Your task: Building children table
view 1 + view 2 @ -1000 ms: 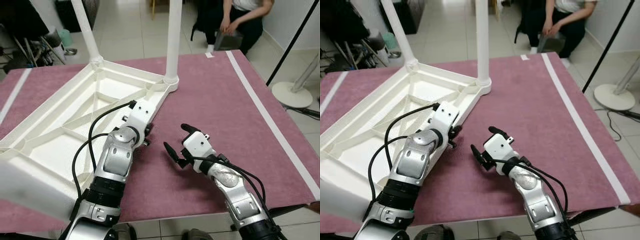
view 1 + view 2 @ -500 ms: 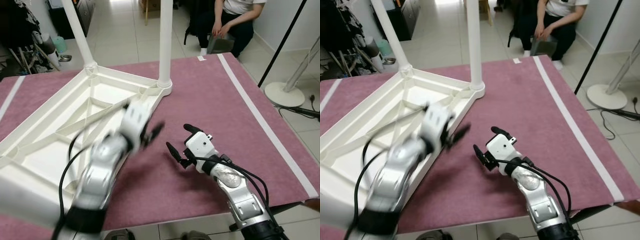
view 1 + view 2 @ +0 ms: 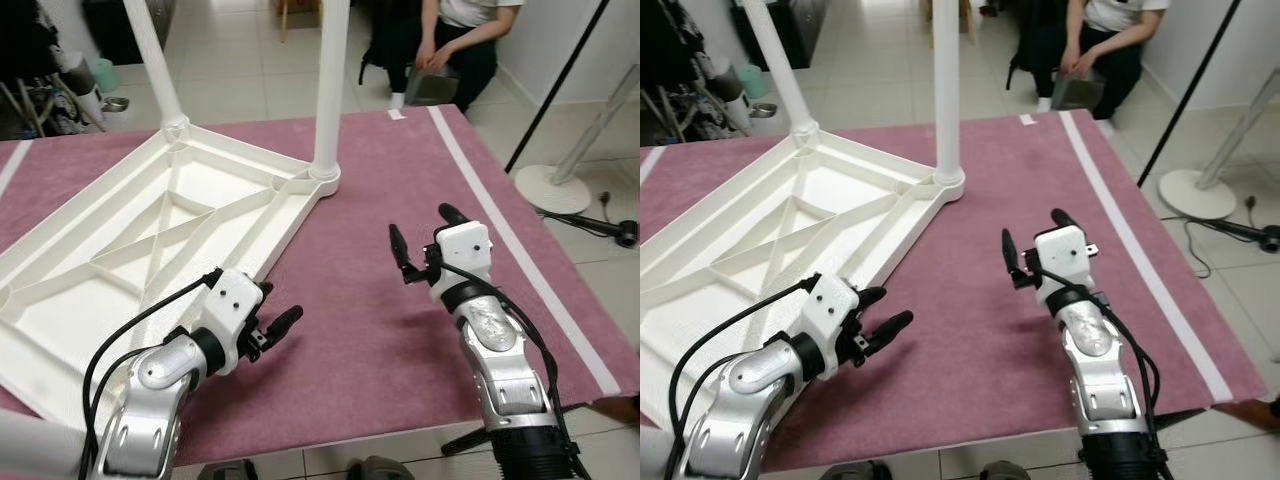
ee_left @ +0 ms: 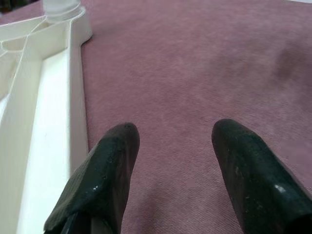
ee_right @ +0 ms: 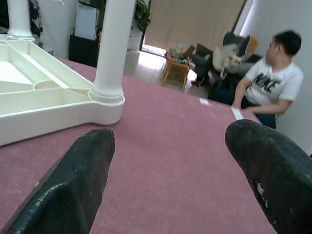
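- Left eye view: white plastic kids' table (image 3: 150, 230) lies upside down on a mauve mat (image 3: 400, 200), underside ribs facing up.
- 2 white legs (image 3: 330, 80) stand upright in corner sockets on the table's far edge; the other leg (image 3: 150, 55) is at the near-left corner.
- Left gripper (image 3: 268, 330) sits low over the mat, just beside the table's near-right edge, not touching it; fingers apart, nothing betw. them.
- Left wrist view: both black fingers (image 4: 105, 180) spread over bare mat, w/ the table's rim (image 4: 73, 97) alongside and a leg socket (image 4: 62, 7) farther on.
- Right gripper (image 3: 420, 240) is raised above the mat, well right of the table, fingers wide apart and empty.
- Right wrist view: the fingers (image 5: 73, 190) point toward the table's corner w/ the upright leg (image 5: 113, 53); mat betw. them is bare.
- White stripe (image 3: 510, 220) runs along the mat, right of the table, past the right gripper.
- Person (image 3: 450, 50) sits on a low stool beyond the table's far side; fan base (image 3: 555, 185) stands off to the right.
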Motion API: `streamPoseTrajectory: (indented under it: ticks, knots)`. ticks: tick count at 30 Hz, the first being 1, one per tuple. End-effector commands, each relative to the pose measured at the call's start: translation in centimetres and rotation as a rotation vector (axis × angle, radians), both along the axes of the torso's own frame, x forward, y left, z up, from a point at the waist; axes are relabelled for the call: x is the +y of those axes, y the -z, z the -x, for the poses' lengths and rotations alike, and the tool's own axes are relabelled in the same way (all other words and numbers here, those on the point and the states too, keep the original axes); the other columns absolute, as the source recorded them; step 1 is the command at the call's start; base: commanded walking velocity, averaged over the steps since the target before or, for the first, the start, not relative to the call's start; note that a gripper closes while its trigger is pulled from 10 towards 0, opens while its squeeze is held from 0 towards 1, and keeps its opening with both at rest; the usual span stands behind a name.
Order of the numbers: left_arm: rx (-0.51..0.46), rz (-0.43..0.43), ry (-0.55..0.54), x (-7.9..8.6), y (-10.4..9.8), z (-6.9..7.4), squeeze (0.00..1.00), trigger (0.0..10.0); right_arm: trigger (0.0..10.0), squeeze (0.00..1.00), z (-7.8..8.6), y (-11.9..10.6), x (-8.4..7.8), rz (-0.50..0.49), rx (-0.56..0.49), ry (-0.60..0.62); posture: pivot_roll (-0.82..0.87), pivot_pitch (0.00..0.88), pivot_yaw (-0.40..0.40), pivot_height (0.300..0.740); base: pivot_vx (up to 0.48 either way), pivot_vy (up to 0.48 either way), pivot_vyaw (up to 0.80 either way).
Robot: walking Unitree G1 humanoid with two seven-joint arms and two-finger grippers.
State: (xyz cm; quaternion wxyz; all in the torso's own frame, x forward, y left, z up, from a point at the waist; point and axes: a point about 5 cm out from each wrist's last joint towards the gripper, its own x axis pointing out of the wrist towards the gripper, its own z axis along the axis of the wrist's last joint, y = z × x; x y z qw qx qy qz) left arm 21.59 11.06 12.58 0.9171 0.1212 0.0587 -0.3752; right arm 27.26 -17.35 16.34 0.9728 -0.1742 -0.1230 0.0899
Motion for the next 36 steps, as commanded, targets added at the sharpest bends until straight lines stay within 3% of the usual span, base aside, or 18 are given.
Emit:
streamPoseTrajectory:
  ticks: [1, 4, 8, 10, 12, 14, 24, 36]
  knots:
    - [-0.037, -0.016, -0.110, 0.8, 0.0, -0.2, 0.00, 10.0, 10.0, 0.00, 0.0, -0.1, 0.4, 0.014, 0.002, -0.021, -0.01, 0.000, 0.010, 0.740, 0.000, 0.000, 0.00]
    - [0.024, -0.016, -0.050, 1.2, 1.1, 1.7, 0.00, 10.0, 10.0, 0.00, -0.3, 0.0, 2.2, 0.063, 0.019, -0.140, 0.00, 0.000, -0.031, 0.740, 0.000, 0.000, 0.00]
    - [0.044, -0.011, -0.060, 1.5, 1.3, 2.4, 0.00, 10.0, 10.0, 0.00, -0.4, 0.3, 3.0, 0.073, 0.029, -0.186, 0.03, 0.000, -0.054, 0.740, 0.000, 0.000, 0.00]
    - [0.031, 0.003, -0.119, 1.6, 1.0, 2.1, 0.00, 10.0, 10.0, 0.00, -0.6, 0.5, 3.4, 0.057, 0.040, -0.201, 0.06, 0.000, -0.081, 0.740, 0.000, 0.000, 0.00]
    - [-0.001, 0.033, -0.256, 1.7, 0.2, 1.2, 0.00, 10.0, 10.0, 0.00, -1.2, 0.8, 4.4, 0.017, 0.061, -0.227, 0.08, 0.000, -0.092, 0.740, 0.000, 0.000, 0.00]
    - [-0.014, 0.054, -0.292, 1.3, -0.2, 1.0, 0.00, 10.0, 10.0, 0.00, -1.5, 0.8, 5.0, 0.008, 0.068, -0.237, 0.10, 0.000, -0.100, 0.740, 0.000, 0.000, 0.00]
    - [-0.032, 0.035, -0.264, 1.1, -0.3, 1.2, 0.00, 10.0, 10.0, 0.00, -1.8, 1.0, 5.0, 0.002, 0.070, -0.230, 0.10, 0.000, -0.067, 0.740, 0.000, 0.346, 0.00]
    - [-0.034, -0.010, -0.175, 1.0, 0.1, 1.4, 0.00, 10.0, 10.0, 0.00, -1.7, 1.7, 5.2, -0.009, 0.067, -0.207, 0.10, 0.000, -0.027, 0.740, 0.000, 0.000, 0.00]
